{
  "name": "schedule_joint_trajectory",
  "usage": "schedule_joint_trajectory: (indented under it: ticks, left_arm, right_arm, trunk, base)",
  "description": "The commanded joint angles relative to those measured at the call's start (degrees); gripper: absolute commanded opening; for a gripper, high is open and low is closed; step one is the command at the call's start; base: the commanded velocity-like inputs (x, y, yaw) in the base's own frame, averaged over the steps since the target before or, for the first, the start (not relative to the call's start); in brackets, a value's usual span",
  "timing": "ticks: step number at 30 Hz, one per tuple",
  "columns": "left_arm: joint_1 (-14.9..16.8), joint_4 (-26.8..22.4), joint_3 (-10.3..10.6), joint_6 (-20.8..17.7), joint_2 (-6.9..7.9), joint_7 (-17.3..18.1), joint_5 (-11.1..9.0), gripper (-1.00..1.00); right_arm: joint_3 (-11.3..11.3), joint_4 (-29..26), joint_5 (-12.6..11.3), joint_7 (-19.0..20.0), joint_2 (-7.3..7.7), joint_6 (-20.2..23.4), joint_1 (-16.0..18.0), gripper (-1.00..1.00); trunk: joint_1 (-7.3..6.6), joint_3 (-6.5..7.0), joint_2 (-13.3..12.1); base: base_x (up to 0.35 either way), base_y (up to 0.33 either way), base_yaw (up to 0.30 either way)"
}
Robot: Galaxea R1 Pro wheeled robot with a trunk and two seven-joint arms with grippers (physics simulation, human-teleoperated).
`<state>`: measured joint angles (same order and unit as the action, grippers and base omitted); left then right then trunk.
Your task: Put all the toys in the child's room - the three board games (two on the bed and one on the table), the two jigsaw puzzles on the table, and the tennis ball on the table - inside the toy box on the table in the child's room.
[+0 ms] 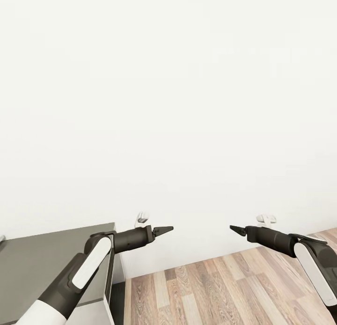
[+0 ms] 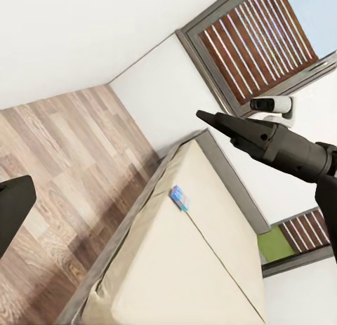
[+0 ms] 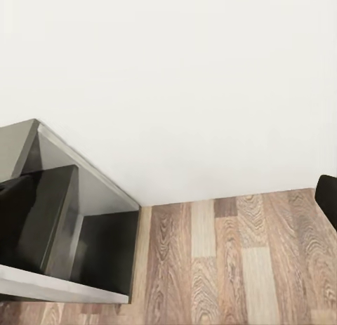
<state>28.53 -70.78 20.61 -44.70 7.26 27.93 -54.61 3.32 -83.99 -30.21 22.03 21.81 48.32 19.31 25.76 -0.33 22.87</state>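
Wall: blank, white, directly ahead. 
Bed (image 2: 189,248): cream mattress, one small blue board game (image 2: 180,197) lying on it. 
Worktop (image 1: 42,259): dark grey, near left. 
Left claw (image 1: 164,230), right claw (image 1: 236,230): open wide, empty.

Step, as judged: travelling. Next: turn towards the bed.

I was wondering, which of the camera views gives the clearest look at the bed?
The left wrist view does: the bed runs along the wall beneath a slatted window, its cream mattress bearing a small blue board game. The head view faces a blank wall and the right wrist view a grey shelf unit, not the bed.
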Motion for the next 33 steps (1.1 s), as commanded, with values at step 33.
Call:
schedule_joint_trajectory:
  ticks: [33]
  left_arm:
    - [0.0, 2.5, 0.0, -0.2, 0.03, 0.0, -0.1, 1.0]
  right_arm:
    - [0.0, 0.0, -0.2, 0.3, -0.01, 0.5, 0.0, 1.0]
  trunk:
    - [0.02, -0.04, 0.1]
  base:
    - [0.0, 0.0, -0.171]
